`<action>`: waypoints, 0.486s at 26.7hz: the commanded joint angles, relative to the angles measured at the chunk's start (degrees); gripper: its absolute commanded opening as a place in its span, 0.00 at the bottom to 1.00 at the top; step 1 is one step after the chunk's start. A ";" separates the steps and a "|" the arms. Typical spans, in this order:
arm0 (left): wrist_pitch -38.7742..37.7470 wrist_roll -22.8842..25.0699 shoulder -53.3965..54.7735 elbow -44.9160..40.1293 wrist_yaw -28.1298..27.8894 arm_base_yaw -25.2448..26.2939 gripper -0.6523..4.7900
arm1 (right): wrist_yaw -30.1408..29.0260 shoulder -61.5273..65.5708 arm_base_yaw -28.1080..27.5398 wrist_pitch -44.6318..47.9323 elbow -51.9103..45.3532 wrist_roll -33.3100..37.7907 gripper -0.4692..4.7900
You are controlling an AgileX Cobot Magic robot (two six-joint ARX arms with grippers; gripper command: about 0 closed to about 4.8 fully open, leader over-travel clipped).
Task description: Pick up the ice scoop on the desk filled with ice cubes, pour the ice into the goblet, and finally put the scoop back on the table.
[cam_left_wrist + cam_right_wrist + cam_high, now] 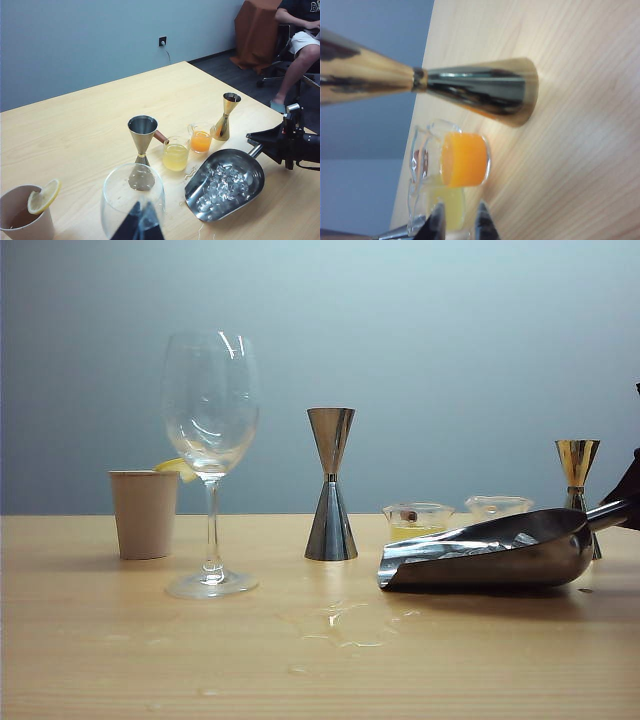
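Ice scoop (pixel 225 184) lies on the pale wooden desk (pixel 120 640) before a blue-grey wall (pixel 450 340), its handle clamped by the right gripper (pixel 265 145); left gripper (pixel 141 226) holds nothing.

The right gripper (pixel 632 498) is showing in the exterior view only as a dark sliver cut off at the picture's edge, just where the ice scoop (pixel 490 553) rod is ending, so its jaws are not readable there; in its own wrist view only two dark fingertips (pixel 437 225) are poking in, cropped, with a thin grey bar beside them too cut off to identify. The gold jigger (pixel 427 85) beyond those fingertips is running out of frame. The left gripper (pixel 138 226) is appearing only as dark cropped tips before the goblet (pixel 132 197), whose stem is lying out of frame.
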 commanded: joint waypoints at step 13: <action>0.33 0.17 -0.07 0.26 0.44 -0.09 0.11 | -3.48 -0.15 -0.04 3.93 0.04 4.11 0.09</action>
